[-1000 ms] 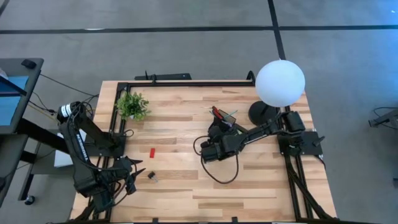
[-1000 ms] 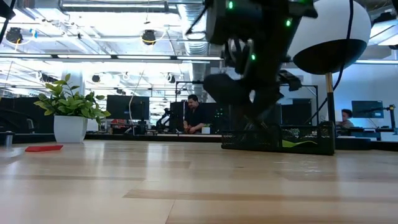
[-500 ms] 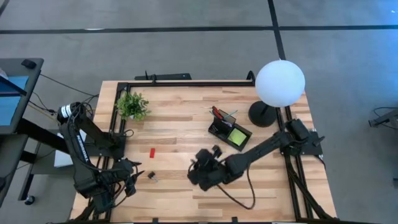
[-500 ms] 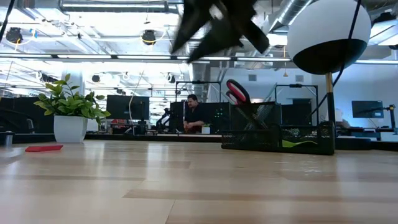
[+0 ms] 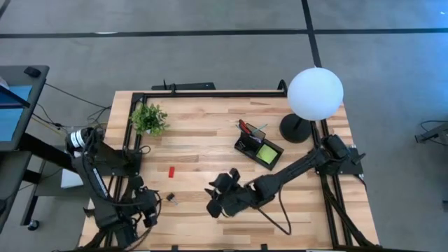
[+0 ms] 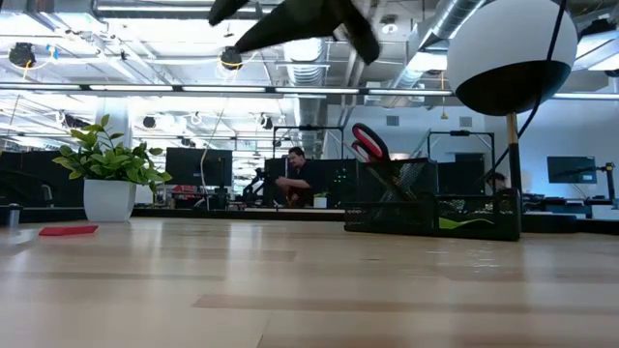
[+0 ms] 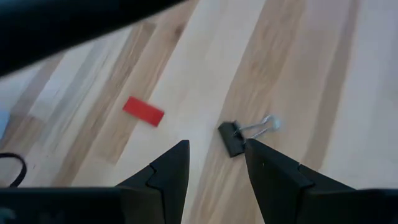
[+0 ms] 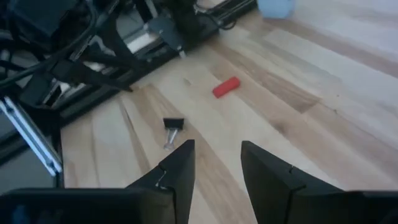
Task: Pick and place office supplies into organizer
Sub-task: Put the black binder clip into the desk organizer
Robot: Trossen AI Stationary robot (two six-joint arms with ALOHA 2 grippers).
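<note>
I've got the left gripper parted and empty above the small black binder clip on the wood table, right gripper parted farther off. Both arms converging here could collide; red block waits, well apart from the black organizer.

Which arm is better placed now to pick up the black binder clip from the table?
Probably the left. The left gripper has open jaws right at the binder clip. The right gripper, also open and empty, sees the clip farther off.
</note>
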